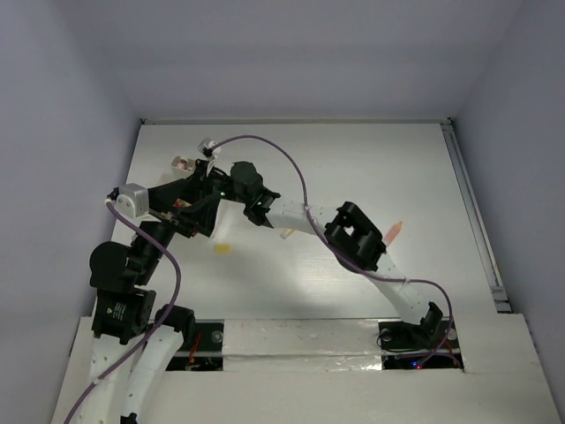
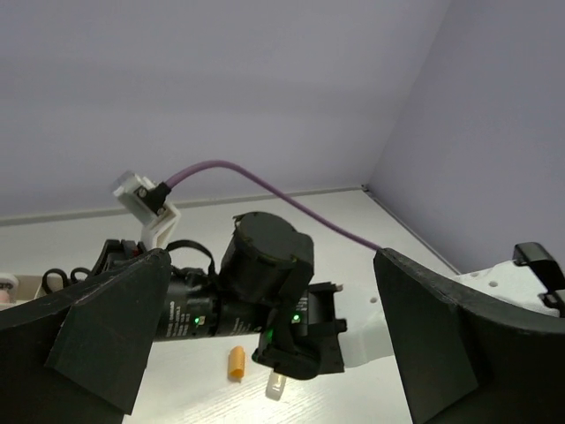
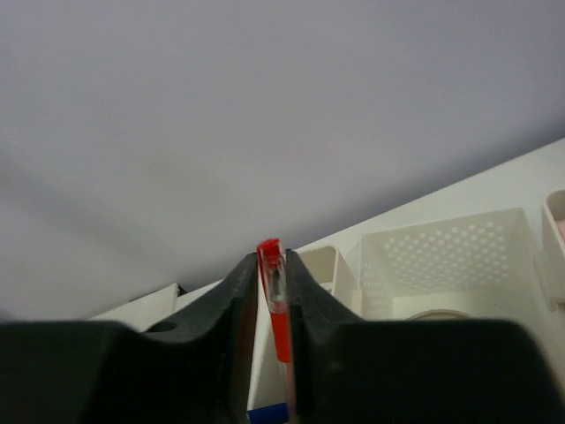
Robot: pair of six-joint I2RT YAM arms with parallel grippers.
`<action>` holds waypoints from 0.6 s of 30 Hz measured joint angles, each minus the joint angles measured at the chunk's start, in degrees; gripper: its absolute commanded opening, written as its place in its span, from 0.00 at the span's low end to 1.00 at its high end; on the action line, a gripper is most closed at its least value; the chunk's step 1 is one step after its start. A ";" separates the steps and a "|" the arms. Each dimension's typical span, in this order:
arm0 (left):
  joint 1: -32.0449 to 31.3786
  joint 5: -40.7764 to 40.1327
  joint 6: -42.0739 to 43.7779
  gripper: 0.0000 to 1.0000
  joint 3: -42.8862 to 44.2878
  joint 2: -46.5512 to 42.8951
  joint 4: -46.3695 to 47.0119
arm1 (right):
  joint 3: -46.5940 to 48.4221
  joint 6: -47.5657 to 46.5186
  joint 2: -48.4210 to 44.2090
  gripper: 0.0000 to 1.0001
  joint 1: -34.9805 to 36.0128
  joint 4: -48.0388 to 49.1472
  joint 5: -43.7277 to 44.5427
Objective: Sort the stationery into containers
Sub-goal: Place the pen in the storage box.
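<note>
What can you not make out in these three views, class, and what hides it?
Top view: the containers, mostly covered by the arms.
Right wrist view: the red pen's lower end, hidden between the fingers.
Left wrist view: the orange bit, too small to identify.

The pen [image 3: 275, 305] is red, the perforated box [image 3: 446, 261] white.

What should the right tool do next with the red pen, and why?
Probably open the right tool a little to release the red pen: the pen is pinched in it and points at the whitish containers just beyond its tips.
</note>
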 measured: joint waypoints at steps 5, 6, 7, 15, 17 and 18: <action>-0.02 -0.72 -0.81 0.99 0.48 0.76 -1.84 | -2.05 -0.24 -2.89 0.53 0.24 -0.63 -0.68; 0.00 -0.92 -0.94 0.99 0.57 0.74 -2.12 | -2.86 -0.24 -3.67 0.54 0.33 -0.85 -0.68; -0.02 -1.09 -1.09 0.99 0.74 0.74 -2.36 | -3.50 -0.44 -4.35 0.55 0.37 -1.27 -0.68; -0.02 -1.68 -1.99 0.99 2.51 0.46 -5.27 | -11.80 -1.73 -11.87 0.58 0.68 -3.45 1.14; -0.02 -1.66 -2.10 0.99 2.69 0.46 -5.44 | -14.58 -2.29 -14.34 0.58 0.68 -3.76 2.12; -0.02 -1.66 -2.12 0.99 2.69 0.46 -5.51 | -16.17 -2.69 -15.78 0.58 0.68 -3.98 2.73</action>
